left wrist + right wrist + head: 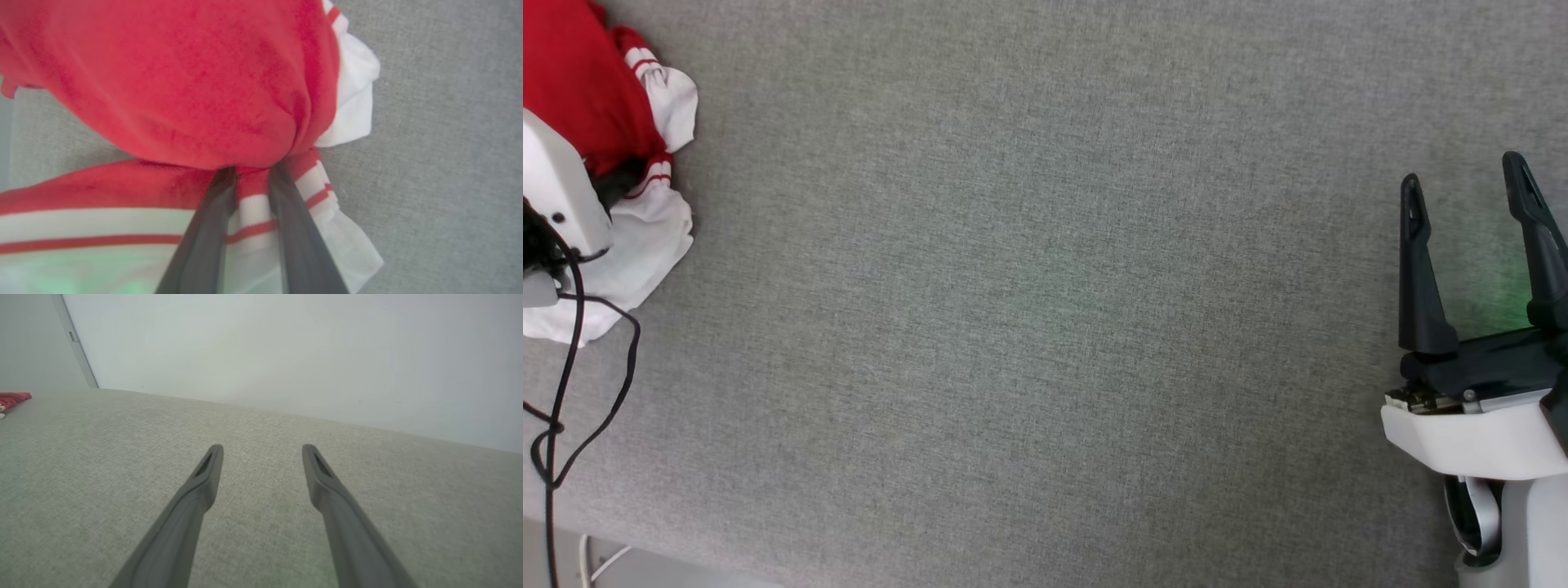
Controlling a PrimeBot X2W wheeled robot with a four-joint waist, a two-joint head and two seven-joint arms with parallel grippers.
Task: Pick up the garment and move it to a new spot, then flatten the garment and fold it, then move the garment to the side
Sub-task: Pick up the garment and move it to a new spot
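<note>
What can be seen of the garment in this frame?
The garment is a red T-shirt of soft-looking cloth with white sleeves edged in thin red and white stripes. It sits crumpled in a heap, not spread flat, at the far left of the grey fabric surface. The left gripper has its two dark fingers closed on a fold where the red body meets a striped sleeve edge, with cloth filling the gap between them. Whether any part is lifted off the surface cannot be told.

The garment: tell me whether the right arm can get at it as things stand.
Probably not easily: the garment lies far left in the head view, the right gripper far right, a wide stretch of grey surface between.
</note>
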